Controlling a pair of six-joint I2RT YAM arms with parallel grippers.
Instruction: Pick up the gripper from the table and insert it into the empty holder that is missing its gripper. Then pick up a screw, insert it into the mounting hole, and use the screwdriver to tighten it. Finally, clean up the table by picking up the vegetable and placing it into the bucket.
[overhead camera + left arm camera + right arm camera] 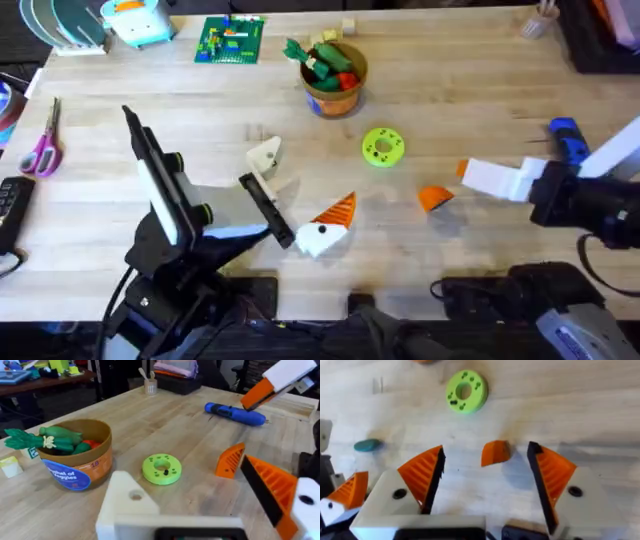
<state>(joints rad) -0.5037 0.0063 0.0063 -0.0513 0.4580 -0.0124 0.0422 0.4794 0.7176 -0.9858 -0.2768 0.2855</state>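
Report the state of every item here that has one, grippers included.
Small flat orange ribbed plastic wedge: loose on the table, ungrasped.
Cream-white pointed plastic holder: no orange pad fitted.
Stubby blue-handled screwdriver: lying flat, untouched.
Round orange-yellow bucket: upright, holding toy vegetables.
Dark teal oblong toy vegetable: on the table, outside the bucket.
Right gripper: open, not yet around the wedge.
Left gripper: open.

Orange ribbed gripper; lime-green disc; blue screwdriver; orange-yellow bucket, perhaps blue-labelled; teal vegetable.
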